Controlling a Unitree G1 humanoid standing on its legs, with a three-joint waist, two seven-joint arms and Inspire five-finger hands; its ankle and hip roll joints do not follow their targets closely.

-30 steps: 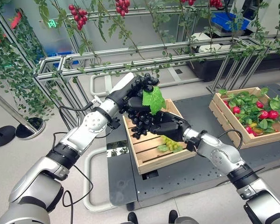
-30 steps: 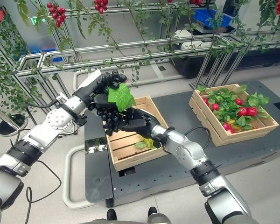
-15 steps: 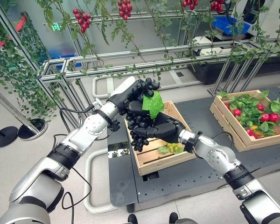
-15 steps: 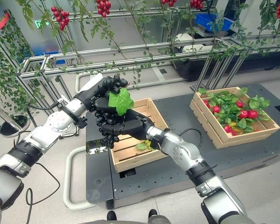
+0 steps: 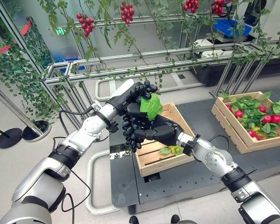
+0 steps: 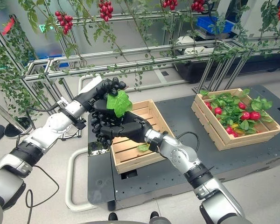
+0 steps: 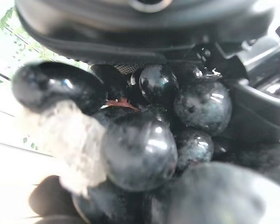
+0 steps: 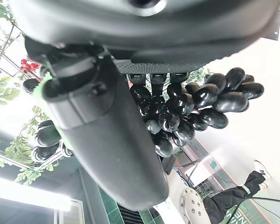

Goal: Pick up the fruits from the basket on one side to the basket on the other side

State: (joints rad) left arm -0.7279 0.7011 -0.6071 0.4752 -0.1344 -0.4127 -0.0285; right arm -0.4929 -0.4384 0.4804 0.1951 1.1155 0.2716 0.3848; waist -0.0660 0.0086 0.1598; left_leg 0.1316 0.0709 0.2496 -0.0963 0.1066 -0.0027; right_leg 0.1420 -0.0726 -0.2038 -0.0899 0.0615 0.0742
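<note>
Two hands meet at one bunch of black grapes above the near crate: the right hand is open beside its hanging lower end, the left hand grips the top beside a green leaf, bunch hanging lengthwise downward. Farther right sits the fruit-filled crate.

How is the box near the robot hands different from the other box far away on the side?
The near wooden crate looks almost bare, with just a small green grape bunch on its slats; the far wooden crate is heaped with green leaves and red fruit. The left robot hand holds a black grape bunch above the near crate, the right still open beside it; nothing hovers over the far one. Both are light slatted wood on the same dark platform.
</note>
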